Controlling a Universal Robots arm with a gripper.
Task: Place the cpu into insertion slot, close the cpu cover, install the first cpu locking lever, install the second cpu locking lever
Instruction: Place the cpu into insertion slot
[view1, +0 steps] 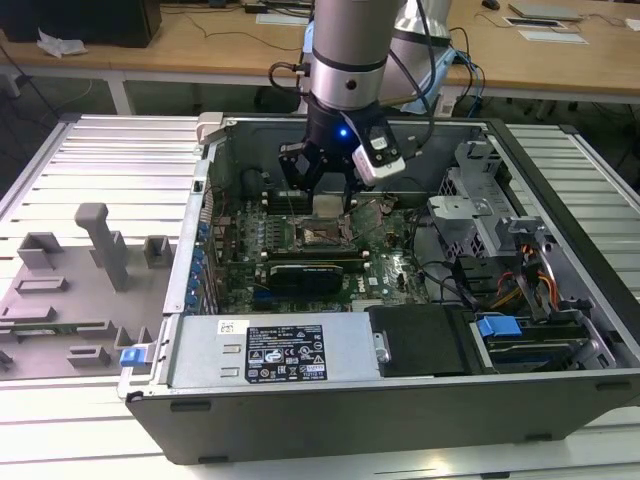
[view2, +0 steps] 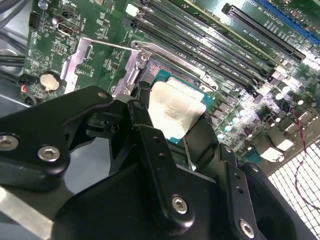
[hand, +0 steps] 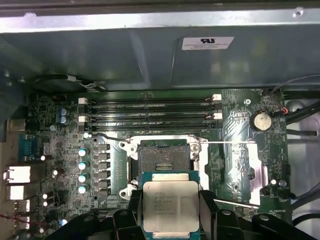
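My gripper (view1: 326, 192) is inside the open computer case, shut on the cpu (view1: 328, 206), a flat silvery square chip held by two opposite edges. In both wrist views the cpu (hand: 170, 207) (view2: 175, 107) sits level between the black fingers (hand: 207, 210), hovering a little above and just off the insertion slot (hand: 164, 159) (view1: 322, 237). The slot is bare, with a black rim and a contact field. The cpu cover (hand: 247, 172) (view2: 75, 57), a thin silver frame with a window, is swung open beside the slot. Thin wire levers (hand: 107, 136) stand unlatched along the socket's sides.
Long black memory slots (hand: 150, 112) run just beyond the socket. A black graphics card (view1: 310, 272) lies near it, the silver power supply (view1: 270, 350) fills the case front, and a drive cage (view1: 470, 215) stands at the exterior view's right. Grey fixtures (view1: 100, 245) sit outside at the left.
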